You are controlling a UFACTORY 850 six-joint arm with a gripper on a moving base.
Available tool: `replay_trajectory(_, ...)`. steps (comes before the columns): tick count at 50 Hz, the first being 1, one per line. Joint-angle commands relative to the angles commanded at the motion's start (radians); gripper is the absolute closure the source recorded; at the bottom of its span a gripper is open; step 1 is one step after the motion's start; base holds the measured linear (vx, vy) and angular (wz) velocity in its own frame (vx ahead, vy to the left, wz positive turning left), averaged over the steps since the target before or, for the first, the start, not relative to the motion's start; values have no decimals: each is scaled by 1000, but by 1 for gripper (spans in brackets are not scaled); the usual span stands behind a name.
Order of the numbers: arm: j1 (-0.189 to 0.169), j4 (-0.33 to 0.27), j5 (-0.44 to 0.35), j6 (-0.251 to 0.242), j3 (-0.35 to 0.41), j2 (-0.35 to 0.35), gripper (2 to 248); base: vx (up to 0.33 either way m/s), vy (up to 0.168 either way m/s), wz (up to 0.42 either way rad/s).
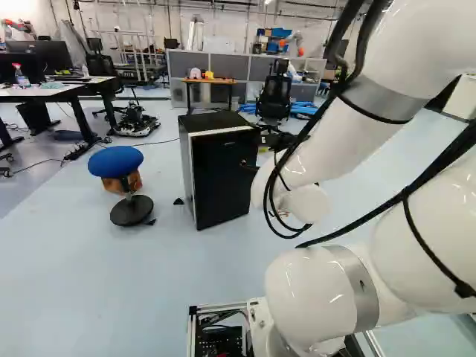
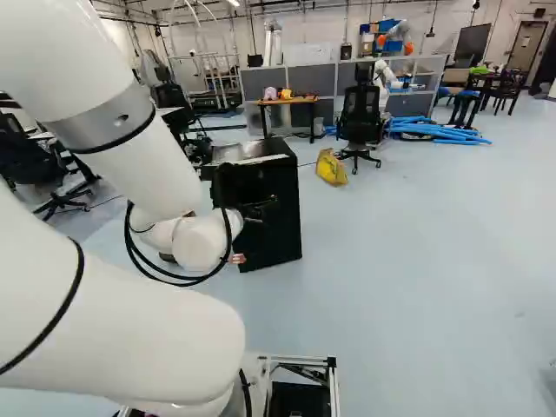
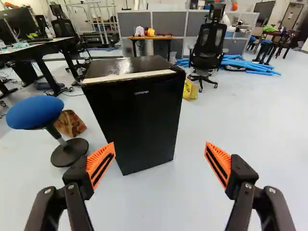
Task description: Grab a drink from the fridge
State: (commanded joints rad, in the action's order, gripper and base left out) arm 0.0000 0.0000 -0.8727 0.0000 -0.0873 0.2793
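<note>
Two black fingers with orange ridged pads (image 3: 100,164) stand wide apart on the gripper (image 2: 254,211), with nothing held between them. The gripper reaches out at the end of the thick white arm (image 1: 401,44), which is hung with black cables. Ahead of it, beyond the fingertips and more toward its left finger, the small black box-shaped fridge (image 3: 137,113) stands upright on the pale blue-grey floor (image 3: 159,202), its door closed and a pale strip running along the top front edge. In the left base view the fridge is near the middle, with the arm to its right; in the right base view it is left of the middle, partly covered by the arm's end

To the left of the fridge is a stool with a round blue seat (image 1: 115,161) on a black base, and just behind that a brown patterned bag (image 3: 70,123). Right of the fridge and farther off lie a crumpled yellow bag (image 2: 331,168), a black mesh office chair (image 2: 360,115) and a heap of long blue tubes (image 2: 439,132). At the far side, a wooden-topped table (image 2: 287,101) stands before grey partition panels (image 2: 311,80), and a dark-topped desk (image 1: 44,92) stands far left
</note>
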Motion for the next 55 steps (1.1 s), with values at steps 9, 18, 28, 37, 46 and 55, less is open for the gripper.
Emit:
replay_trajectory(9, 0, 0, 0, 0, 0, 0, 3, 145, 34, 151)
replay_trajectory(18, 0, 0, 0, 0, 0, 0, 3, 135, 33, 145)
replay_trajectory(28, 0, 0, 0, 0, 0, 0, 3, 102, 35, 153)
replay_trajectory(37, 0, 0, 0, 0, 0, 0, 3, 92, 37, 169)
replay_trajectory(46, 0, 0, 0, 0, 0, 0, 3, 84, 35, 170)
replay_trajectory(55, 0, 0, 0, 0, 0, 0, 3, 84, 36, 172)
